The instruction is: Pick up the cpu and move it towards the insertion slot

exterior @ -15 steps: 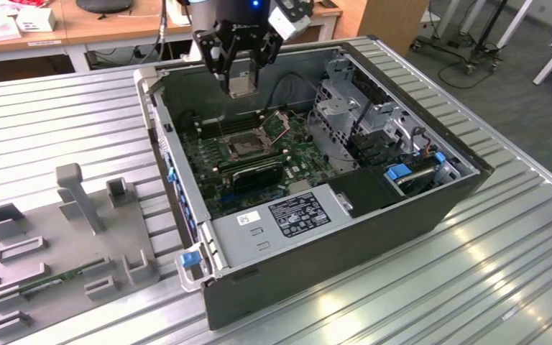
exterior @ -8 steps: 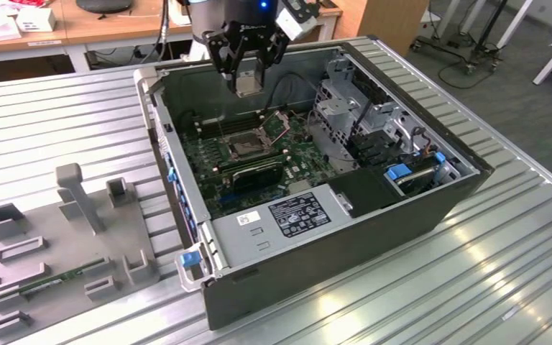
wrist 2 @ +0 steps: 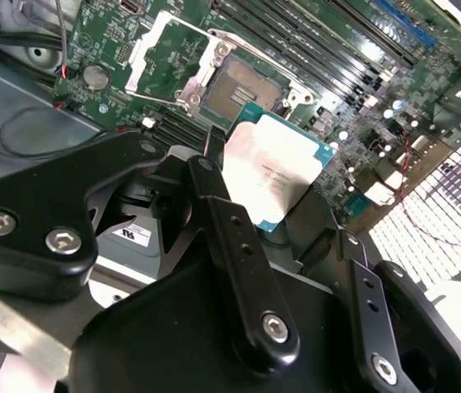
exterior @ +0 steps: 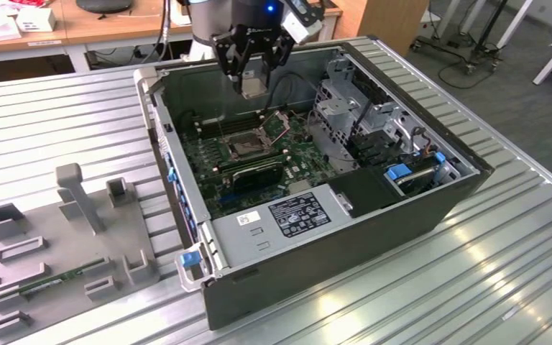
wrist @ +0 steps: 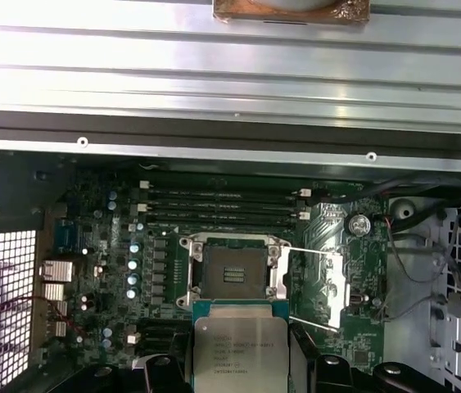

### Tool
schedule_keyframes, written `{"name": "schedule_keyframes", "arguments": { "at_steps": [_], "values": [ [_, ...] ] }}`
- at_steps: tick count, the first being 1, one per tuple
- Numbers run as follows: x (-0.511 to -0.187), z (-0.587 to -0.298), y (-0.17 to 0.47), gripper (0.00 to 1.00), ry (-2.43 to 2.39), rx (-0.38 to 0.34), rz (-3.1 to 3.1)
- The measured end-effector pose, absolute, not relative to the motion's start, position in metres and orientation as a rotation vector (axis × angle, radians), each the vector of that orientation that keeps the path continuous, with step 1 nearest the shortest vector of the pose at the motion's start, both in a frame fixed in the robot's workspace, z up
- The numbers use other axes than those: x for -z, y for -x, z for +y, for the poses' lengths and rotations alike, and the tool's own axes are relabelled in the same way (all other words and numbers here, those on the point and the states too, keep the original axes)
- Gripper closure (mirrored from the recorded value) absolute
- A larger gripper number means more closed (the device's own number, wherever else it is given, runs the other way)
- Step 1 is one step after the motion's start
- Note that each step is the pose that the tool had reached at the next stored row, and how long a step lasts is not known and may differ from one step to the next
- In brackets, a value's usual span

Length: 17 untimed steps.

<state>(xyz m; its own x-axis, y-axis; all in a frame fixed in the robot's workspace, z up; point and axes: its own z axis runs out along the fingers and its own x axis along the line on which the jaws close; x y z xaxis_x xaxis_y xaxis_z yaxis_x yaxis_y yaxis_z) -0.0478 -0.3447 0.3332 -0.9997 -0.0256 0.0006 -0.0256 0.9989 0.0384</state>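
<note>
Exterior view first: your gripper (exterior: 251,80) hangs above the open computer case (exterior: 448,194), over the rear part of the motherboard (exterior: 256,162), and the cpu (exterior: 252,85) sits pinched between its black fingers, clear of the board. Below it and a little toward the camera you can see the insertion slot (exterior: 242,147) — a dark square in a silvery frame, its lid raised. The case lies on its side on a ribbed metal table (exterior: 506,287). On the exterior view's left a grey fixture tray (exterior: 75,244) rests on the same table, with a green memory stick (exterior: 55,282) lying in it.

Both wrist views confirm the grip. In the second wrist view the fingers (wrist 2: 238,246) close on two opposite edges of the cpu (wrist 2: 273,168), silvery top showing, with the insertion slot (wrist 2: 250,90) just beyond it and uncovered. In the first wrist view the cpu (wrist: 241,348) hovers beside the insertion slot (wrist: 234,274) — near it, not over it — and the long black memory slots (wrist: 222,209) run past the socket's far side.
</note>
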Motion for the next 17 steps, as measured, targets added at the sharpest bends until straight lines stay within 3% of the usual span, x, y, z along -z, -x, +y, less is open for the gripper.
{"name": "schedule_keyframes", "arguments": {
  "at_steps": [17],
  "values": [
    [-0.320, -0.341, 0.048, 0.45, -0.011, 0.060, -3.140]
  ]
}}
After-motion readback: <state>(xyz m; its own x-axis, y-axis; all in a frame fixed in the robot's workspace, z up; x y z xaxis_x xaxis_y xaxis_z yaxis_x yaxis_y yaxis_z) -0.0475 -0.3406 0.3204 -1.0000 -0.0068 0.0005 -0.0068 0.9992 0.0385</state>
